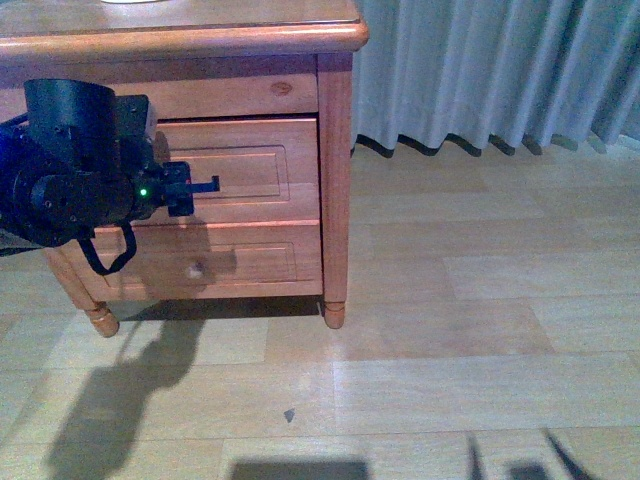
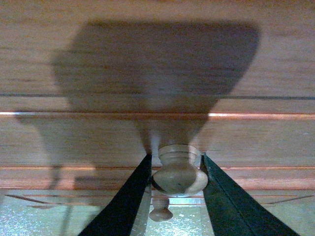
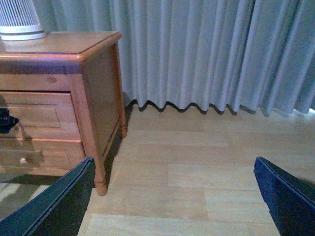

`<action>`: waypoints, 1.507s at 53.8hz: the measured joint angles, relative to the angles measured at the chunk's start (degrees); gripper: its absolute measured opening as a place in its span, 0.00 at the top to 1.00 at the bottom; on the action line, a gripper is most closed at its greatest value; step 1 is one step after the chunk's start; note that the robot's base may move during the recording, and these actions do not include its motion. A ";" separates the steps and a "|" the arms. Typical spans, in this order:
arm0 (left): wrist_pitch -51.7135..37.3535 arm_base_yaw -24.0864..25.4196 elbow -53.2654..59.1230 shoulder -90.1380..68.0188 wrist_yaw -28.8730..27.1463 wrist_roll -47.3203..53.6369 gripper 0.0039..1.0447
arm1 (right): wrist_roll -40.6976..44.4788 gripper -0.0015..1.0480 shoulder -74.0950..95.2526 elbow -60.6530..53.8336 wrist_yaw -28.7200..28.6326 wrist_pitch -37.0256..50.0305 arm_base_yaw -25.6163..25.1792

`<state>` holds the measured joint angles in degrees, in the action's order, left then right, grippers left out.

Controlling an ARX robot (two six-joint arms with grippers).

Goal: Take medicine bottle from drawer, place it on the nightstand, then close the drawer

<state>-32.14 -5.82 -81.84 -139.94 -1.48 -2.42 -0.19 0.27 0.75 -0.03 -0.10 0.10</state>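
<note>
One round knob (image 2: 179,173) sits on the drawer (image 1: 250,170), the top one in the nightstand (image 1: 335,150). The left gripper (image 2: 176,160) pinches this knob from both sides. The right gripper (image 3: 173,164) is spread wide above the floor (image 3: 197,142), far from the curtain (image 3: 197,49). A white ribbed thing (image 3: 17,19) stands on top.

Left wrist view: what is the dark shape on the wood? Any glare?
Left wrist view: shadow of the left gripper on the orange-brown panelled drawer front, above its round pale knob; a glare line along one groove. Front view: the arm shadows the wooden floor.
</note>
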 joint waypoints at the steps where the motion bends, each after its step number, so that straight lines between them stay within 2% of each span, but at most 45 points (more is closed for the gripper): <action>1: -0.13 -0.02 0.02 0.00 -0.09 0.00 0.74 | 0.00 0.07 0.00 0.00 0.00 0.00 0.00; 18: -6.62 0.00 6.56 2.12 0.13 1.88 0.76 | 0.00 0.07 0.00 0.00 0.00 0.00 0.00; 30: -14.91 0.13 22.21 8.76 0.83 2.01 0.76 | 0.00 0.07 0.00 0.00 0.00 0.00 0.00; 47: -30.47 2.23 50.97 18.34 5.33 3.28 0.76 | 0.00 0.07 0.00 0.00 -0.02 0.00 0.00; 58: -36.06 2.32 60.30 19.89 6.43 3.06 0.76 | 0.00 0.07 0.00 0.00 0.00 0.00 0.00; 68: -33.35 2.27 63.93 20.39 0.70 2.84 0.48 | 0.00 0.07 0.00 0.00 0.00 0.00 0.00; 76: -29.00 0.17 63.65 25.90 -0.26 1.84 0.26 | 0.00 0.07 0.00 0.00 0.02 0.00 0.00; 81: -21.68 -1.88 62.75 34.53 0.46 -0.04 0.06 | 0.00 0.07 0.00 0.00 -0.02 0.00 0.00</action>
<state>-53.82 -7.70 -19.09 -105.41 -1.02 -2.46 -0.19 0.27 0.75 -0.05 -0.10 0.10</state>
